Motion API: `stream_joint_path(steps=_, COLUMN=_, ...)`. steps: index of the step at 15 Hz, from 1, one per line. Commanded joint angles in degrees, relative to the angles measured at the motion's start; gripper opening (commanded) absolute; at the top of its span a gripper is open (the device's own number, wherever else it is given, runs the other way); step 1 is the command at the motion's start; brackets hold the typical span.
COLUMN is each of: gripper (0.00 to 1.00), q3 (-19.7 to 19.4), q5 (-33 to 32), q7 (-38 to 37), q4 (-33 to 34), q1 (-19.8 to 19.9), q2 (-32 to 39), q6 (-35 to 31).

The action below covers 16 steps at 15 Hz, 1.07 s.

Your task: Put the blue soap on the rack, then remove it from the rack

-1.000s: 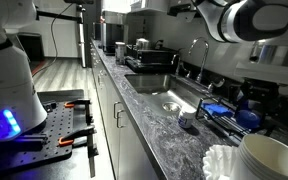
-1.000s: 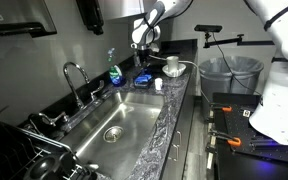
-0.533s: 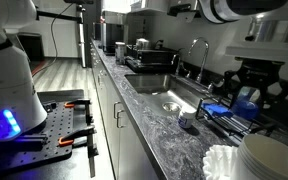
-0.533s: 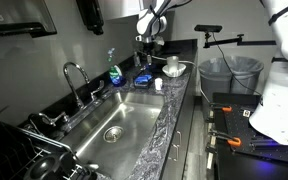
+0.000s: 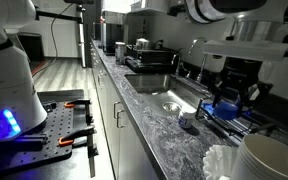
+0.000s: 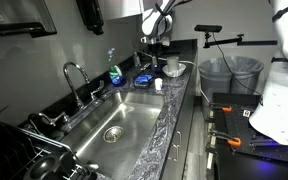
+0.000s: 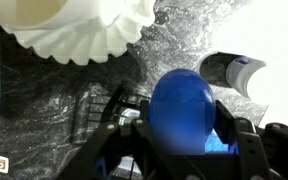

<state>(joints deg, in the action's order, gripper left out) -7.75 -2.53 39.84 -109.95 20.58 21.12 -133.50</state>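
Observation:
In the wrist view the blue soap (image 7: 182, 103) fills the space between my gripper's (image 7: 181, 135) two dark fingers, which are shut on it. Dark wire bars of the rack (image 7: 97, 112) lie below it. In an exterior view the gripper (image 5: 234, 92) holds the soap (image 5: 228, 104) just above the rack (image 5: 246, 122), beside the sink. In an exterior view the gripper (image 6: 150, 60) hangs over the far end of the counter; the soap is too small to make out there.
White stacked bowls (image 5: 274, 160) and a white fluted piece (image 5: 222, 160) stand near the rack. A flat blue pad (image 6: 142, 80) and a clear bottle with blue liquid (image 6: 114, 72) sit by the steel sink (image 6: 109, 125). A white cup (image 7: 236, 70) is close by.
The gripper has moved along the counter toward the sink end of the rack, with the blue soap in its fingers.

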Motion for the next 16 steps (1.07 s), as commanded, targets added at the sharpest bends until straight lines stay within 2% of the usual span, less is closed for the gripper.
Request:
stream_joint_path(steps=1, gripper=0.36, q3=-1.10, q5=-3.21, q7=-2.71, q4=-5.36, q1=-1.93, q2=-3.50, q6=1.01)
stream_joint_path(steps=5, gripper=0.36, q3=-0.98, q5=-1.49, q7=-4.58, q4=-5.34, q1=-1.47, q2=-3.03, q6=2.77)
stream_joint_path(steps=6, gripper=0.61, q3=-0.53, q5=-1.69, q7=-2.82, q4=-4.27, q1=-1.13, q2=-0.89, q6=0.94)
stream_joint_path(steps=11, gripper=0.61, q3=-0.75, q5=-1.63, q7=-3.24, q4=-4.27, q1=-1.06, q2=-1.02, q6=1.38)
stream_joint_path(steps=12, gripper=0.36, q3=-0.54, q5=-1.27, q7=-2.89, q4=-4.46, q1=-0.97, q2=-0.89, q6=1.04)
stream_joint_path(steps=16, gripper=0.36, q3=-0.79, q5=-2.29, q7=-4.94, q4=-6.78, q1=-1.60, q2=-0.09, q6=-4.68)
